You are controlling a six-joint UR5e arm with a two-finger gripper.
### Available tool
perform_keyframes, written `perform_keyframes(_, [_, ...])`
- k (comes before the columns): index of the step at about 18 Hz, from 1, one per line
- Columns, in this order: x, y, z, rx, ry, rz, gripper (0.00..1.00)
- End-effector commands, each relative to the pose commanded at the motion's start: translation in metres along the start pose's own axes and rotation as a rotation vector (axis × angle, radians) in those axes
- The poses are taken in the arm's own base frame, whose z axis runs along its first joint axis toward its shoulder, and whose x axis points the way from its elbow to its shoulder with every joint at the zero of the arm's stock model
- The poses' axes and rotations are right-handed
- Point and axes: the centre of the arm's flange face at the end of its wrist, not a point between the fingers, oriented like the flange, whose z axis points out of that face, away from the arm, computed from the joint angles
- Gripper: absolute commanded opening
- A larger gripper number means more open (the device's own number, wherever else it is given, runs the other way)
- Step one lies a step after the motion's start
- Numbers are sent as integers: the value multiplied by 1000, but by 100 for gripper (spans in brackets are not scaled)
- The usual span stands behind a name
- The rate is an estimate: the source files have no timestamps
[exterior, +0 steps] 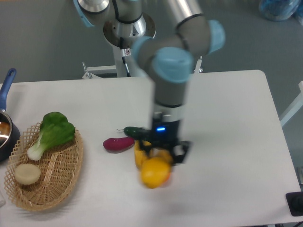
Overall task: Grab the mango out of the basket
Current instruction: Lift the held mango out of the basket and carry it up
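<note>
The mango [155,173], a smooth yellow-orange fruit, hangs above the table near its middle front. My gripper [163,153] is shut on its top, pointing down at a slant. The mango is well clear of the wicker basket [71,172], which lies at the left front of the table. The mango and gripper cover the place where the round orange lay, so the orange is mostly hidden.
In the basket lie a green leafy vegetable [52,134] and a pale round item [27,173]. A purple vegetable [118,144], a dark cucumber [135,132] and a yellow pepper [139,154] lie just left of the gripper. A pot with a blue handle [6,85] is at the far left edge.
</note>
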Motion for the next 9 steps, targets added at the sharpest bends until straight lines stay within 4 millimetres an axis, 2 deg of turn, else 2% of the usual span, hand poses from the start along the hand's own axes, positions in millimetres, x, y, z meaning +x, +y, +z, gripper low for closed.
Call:
perform_keyframes(1, [-15, 17, -3, -9, -12, -6, 30])
perform_keyframes(2, [-38, 44, -1, -24, -23, -14, 30])
perform_keyframes(4, [-54, 71, 2, -45, -25, 20, 30])
perform_keyframes(7, [-53, 91, 21, -190, -33, 63, 30])
perform_keyframes(8, [-49, 89, 23, -227, -38, 72, 30])
perform_keyframes(9, [-44, 77, 24, -229, -41, 88, 30])
